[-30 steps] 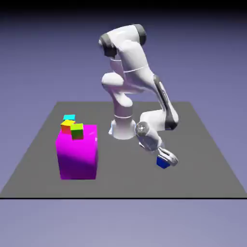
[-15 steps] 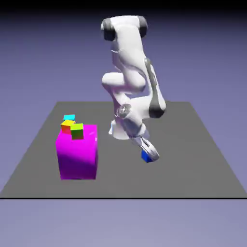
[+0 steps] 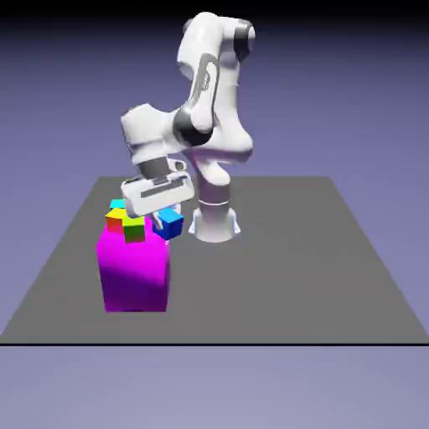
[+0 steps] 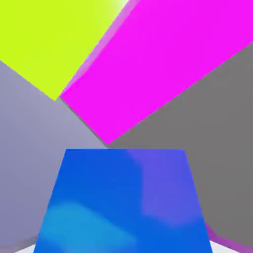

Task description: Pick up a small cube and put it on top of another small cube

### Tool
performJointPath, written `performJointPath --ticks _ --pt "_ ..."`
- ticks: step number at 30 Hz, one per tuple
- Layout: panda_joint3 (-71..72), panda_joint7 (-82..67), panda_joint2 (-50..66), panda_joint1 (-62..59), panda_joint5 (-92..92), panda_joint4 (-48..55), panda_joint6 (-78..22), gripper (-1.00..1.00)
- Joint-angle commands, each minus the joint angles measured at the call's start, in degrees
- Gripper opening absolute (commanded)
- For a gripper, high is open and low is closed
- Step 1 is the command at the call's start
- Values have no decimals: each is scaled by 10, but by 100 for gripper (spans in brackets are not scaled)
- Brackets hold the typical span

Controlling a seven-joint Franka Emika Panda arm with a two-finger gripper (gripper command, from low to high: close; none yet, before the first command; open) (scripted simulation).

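My gripper (image 3: 165,219) is shut on the small cube (image 3: 171,224), bright blue, held in the air just off the upper right corner of the big magenta block (image 3: 134,268) in the exterior view. On that block's top sits a green cube (image 3: 134,229), a short gap to the left of the held one. The small cube (image 4: 123,202) fills the bottom of the hand view and hides both fingertips. Beyond it there I see the magenta block (image 4: 163,64) and a yellow-green cube face (image 4: 49,39).
A red-and-orange cube (image 3: 115,220) and a paler cyan cube (image 3: 118,204) sit by the magenta block's far left top edge. The grey table (image 3: 293,276) spreads out to the exterior view's right. The robot's base (image 3: 214,222) stands behind the block.
The arm swung from the exterior view's right to the left, lifting the blue cube from near the table up to the level of the magenta block's top. The jaws stayed shut on it.
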Motion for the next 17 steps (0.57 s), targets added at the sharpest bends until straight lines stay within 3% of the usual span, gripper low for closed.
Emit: performJointPath --ticks 1,8,13,14,17 --pt "-14 25 -16 -5 -3 -3 -3 -100" --pt "-72 153 -97 -45 -24 -25 -22 -100" --pt "-75 73 -1 12 80 -37 83 -100" --pt "-75 73 -1 12 80 -37 83 100" --pt "-74 108 -43 -13 35 -32 37 100"
